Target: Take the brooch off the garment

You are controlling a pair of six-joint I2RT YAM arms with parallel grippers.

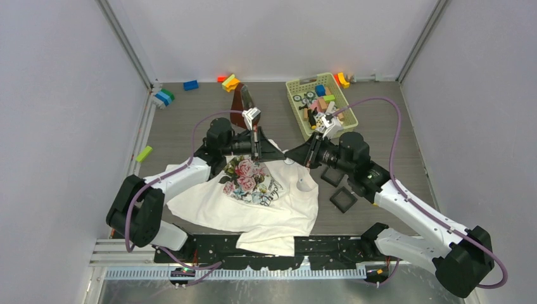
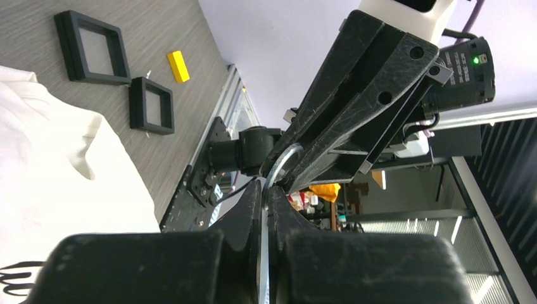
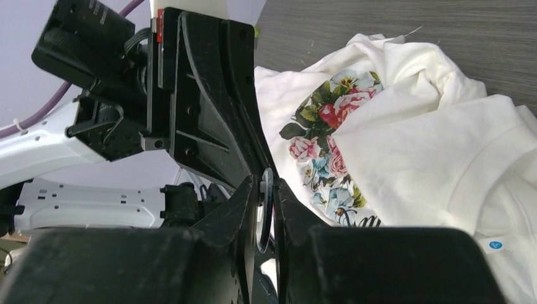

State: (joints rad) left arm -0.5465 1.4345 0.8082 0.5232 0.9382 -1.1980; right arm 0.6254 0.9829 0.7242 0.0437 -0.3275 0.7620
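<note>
The garment (image 1: 266, 206) is a white T-shirt with a rose print, crumpled on the table between the arms; it also shows in the left wrist view (image 2: 50, 158) and the right wrist view (image 3: 411, 126). The brooch, a thin pale silvery disc, appears edge-on in the left wrist view (image 2: 280, 163) and the right wrist view (image 3: 266, 209). My left gripper (image 1: 280, 154) (image 2: 265, 187) and right gripper (image 1: 290, 154) (image 3: 266, 180) meet tip to tip above the shirt's far edge. Both are shut on the disc from opposite sides. It is held clear of the cloth. From above it is mostly hidden.
Two black square trays (image 1: 342, 201) (image 1: 332, 176) lie right of the shirt; they also appear in the left wrist view (image 2: 95, 47) (image 2: 152, 104) beside a small yellow block (image 2: 178, 66). A yellow-green basket (image 1: 294, 95) of toys stands at the back. Loose blocks (image 1: 190, 85) line the back wall.
</note>
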